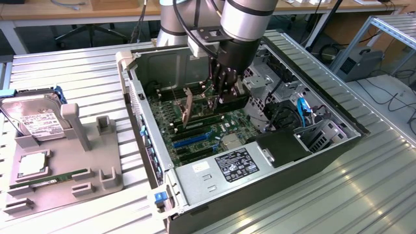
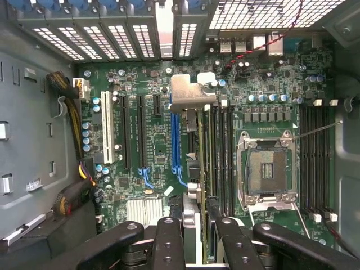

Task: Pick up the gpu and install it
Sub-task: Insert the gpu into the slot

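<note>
The gpu stands on edge inside the open computer case, low over the green motherboard. My gripper reaches down into the case from above and is shut on the card's upper edge. In the wrist view the gpu shows edge-on between my black fingers, with my gripper closed on it. Its silver bracket points toward the case's rear slot covers. The card runs alongside the blue slot. Whether it touches a slot I cannot tell.
A grey fixture tray at the exterior view's left holds a hard drive, a processor and a green memory stick. Inside the case are the power supply, the drive cage, cables and the empty processor socket.
</note>
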`<action>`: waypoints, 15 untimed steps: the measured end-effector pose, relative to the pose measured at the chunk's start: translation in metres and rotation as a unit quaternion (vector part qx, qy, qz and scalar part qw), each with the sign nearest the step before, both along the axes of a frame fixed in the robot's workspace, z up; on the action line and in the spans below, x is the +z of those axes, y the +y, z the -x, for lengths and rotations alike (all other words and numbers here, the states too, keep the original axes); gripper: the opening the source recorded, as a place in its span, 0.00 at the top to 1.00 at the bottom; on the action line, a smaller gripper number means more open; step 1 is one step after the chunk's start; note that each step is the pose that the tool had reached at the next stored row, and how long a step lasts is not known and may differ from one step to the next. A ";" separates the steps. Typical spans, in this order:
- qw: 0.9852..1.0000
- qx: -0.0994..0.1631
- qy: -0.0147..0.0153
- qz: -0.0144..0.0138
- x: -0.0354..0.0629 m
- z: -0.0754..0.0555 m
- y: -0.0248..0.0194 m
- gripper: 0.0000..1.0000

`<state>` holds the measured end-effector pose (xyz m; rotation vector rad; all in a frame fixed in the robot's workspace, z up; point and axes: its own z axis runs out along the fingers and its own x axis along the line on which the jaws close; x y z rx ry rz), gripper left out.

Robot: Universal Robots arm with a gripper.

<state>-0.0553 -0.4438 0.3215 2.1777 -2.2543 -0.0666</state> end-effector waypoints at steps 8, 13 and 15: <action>1.000 0.000 0.000 0.000 -0.0013 0.000 -0.0016 0.73; 1.000 0.000 0.000 0.000 -0.0019 0.000 -0.0023 0.73; 1.000 0.000 0.000 0.000 -0.0021 0.000 -0.0025 0.73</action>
